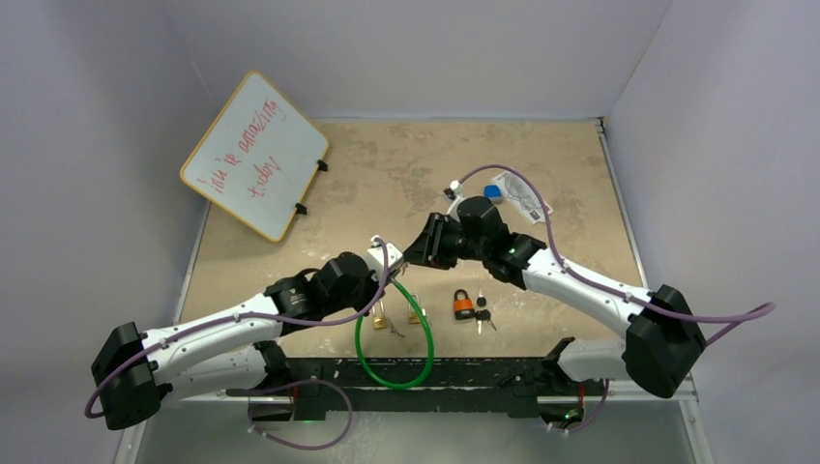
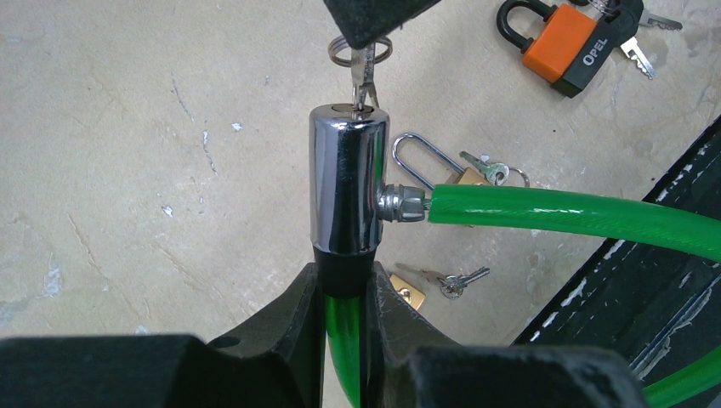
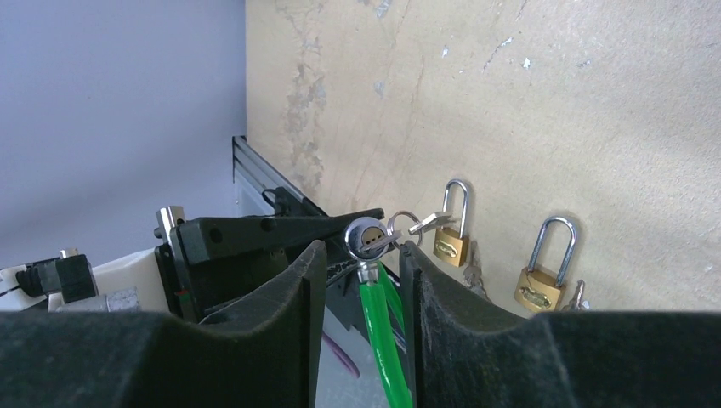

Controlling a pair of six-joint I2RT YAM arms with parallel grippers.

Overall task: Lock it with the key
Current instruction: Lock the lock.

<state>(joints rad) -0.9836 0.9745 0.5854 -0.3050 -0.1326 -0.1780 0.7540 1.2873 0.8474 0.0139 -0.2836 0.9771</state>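
Note:
My left gripper [image 2: 344, 276] is shut on the black collar of a chrome lock cylinder [image 2: 344, 183], which it holds off the table. A green cable [image 2: 578, 212] runs out of the cylinder's side. A small key [image 2: 364, 81] on a ring sits in the keyhole at the cylinder's end. My right gripper [image 3: 363, 251] faces that end [image 3: 367, 238], open, one finger on each side of the key [image 3: 389, 242]. The key's bow lies close to the right-hand finger [image 3: 412, 263]. From above, both grippers [image 1: 385, 261] [image 1: 418, 249] meet mid-table.
Two brass padlocks [image 1: 381, 317] [image 1: 418, 311] and an orange padlock [image 1: 464, 305] with keys lie near the front edge. The green cable's loop [image 1: 363, 353] hangs over the black front rail. A whiteboard [image 1: 256, 155] leans at back left, a plastic packet [image 1: 517, 191] at back right.

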